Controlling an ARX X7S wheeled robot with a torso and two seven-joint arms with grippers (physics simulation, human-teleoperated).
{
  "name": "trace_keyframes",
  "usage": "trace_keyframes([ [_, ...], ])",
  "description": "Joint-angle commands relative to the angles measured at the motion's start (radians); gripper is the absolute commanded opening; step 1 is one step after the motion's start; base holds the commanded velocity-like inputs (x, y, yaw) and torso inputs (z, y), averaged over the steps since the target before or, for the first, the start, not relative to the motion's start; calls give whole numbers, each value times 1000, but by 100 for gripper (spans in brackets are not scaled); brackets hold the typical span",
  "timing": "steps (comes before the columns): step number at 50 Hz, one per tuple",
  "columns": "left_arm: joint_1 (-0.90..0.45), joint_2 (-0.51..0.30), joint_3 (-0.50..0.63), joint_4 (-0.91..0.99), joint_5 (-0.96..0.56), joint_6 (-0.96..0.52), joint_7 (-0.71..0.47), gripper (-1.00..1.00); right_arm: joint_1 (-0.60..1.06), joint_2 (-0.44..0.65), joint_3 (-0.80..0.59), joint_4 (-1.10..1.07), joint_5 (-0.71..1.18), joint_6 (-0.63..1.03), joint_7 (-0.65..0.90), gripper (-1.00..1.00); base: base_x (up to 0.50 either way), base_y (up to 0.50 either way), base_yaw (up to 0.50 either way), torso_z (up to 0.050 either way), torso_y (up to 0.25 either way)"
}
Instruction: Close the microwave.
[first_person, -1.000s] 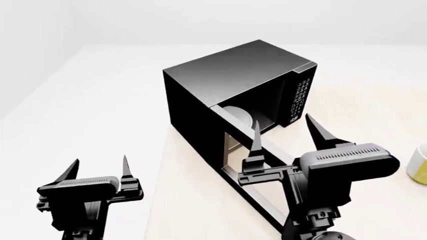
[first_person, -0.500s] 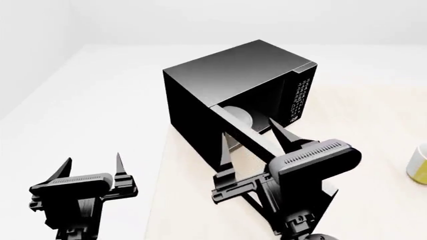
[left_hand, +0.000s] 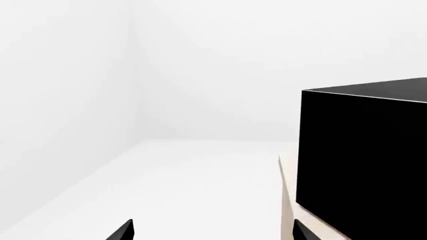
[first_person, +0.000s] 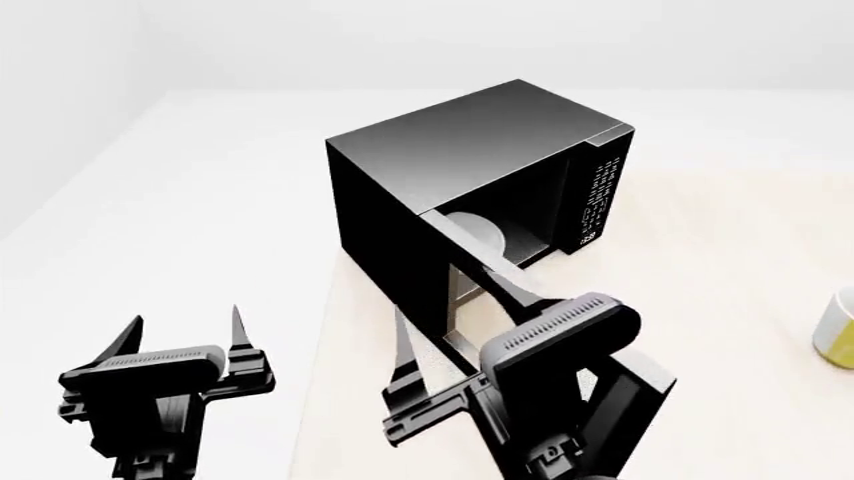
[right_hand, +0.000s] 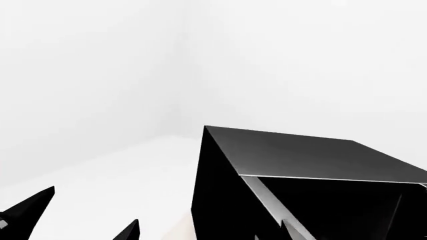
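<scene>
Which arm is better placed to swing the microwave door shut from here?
Right. The right pincer is open right at the microwave's open door, while the left pincer is open well to the side, off the wooden counter.

L gripper (first_person: 184, 332) fingers apart, R gripper (first_person: 454, 320) fingers apart, both roughly level

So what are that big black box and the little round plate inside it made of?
The microwave looks like dark metal or plastic with a satin finish: its top shows a soft grey sheen. The plate looks like glossy white ceramic or glass. Being a render, that is only appearance.
</scene>
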Motion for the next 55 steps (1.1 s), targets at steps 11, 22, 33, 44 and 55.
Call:
trace_keyframes([
  [11, 1, -3, 4, -2, -1, 3, -6, 100, -34, -8, -34, 89, 24, -47, -30, 100, 0, 0, 0, 0, 0],
  [22, 0, -5, 6, -1, -4, 1, -8, 100, -35, -18, -36, 148, 39, -54, -39, 100, 0, 0, 0, 0, 0],
  [33, -1, -7, 8, -6, -4, 6, -9, 100, -38, -21, -30, 202, 45, -74, -44, 100, 0, 0, 0, 0, 0],
  [44, -4, -8, 12, -8, -3, 7, -12, 100, -44, -23, -13, 275, 48, -111, -49, 100, 0, 0, 0, 0, 0],
  [55, -2, -11, 12, -3, -7, 6, -14, 100, -40, -19, 3, 310, 47, -122, -39, 100, 0, 0, 0, 0, 0],
])
